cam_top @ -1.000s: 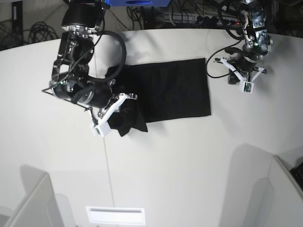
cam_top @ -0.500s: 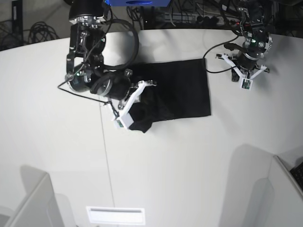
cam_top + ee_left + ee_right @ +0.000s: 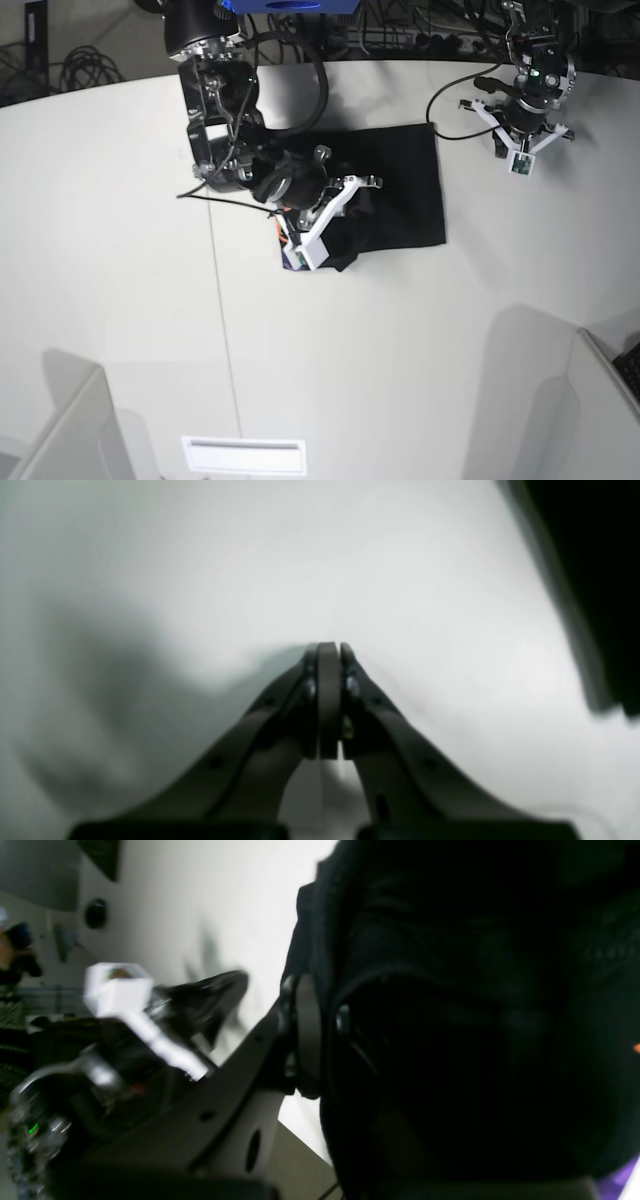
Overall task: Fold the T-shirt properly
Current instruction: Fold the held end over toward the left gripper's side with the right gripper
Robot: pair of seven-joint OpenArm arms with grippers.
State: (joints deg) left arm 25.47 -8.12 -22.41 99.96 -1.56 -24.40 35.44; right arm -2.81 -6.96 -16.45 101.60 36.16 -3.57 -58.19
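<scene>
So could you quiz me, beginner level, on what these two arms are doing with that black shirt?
1. True or false: the left pincer is clamped on the black cloth T-shirt.
2. Which pincer grips the shirt? A) left B) right C) both
3. Fill in: the shirt lies on a white ____.

Key: 1 false, it is shut on nothing, over bare table. 2 B. 3 table.
</scene>
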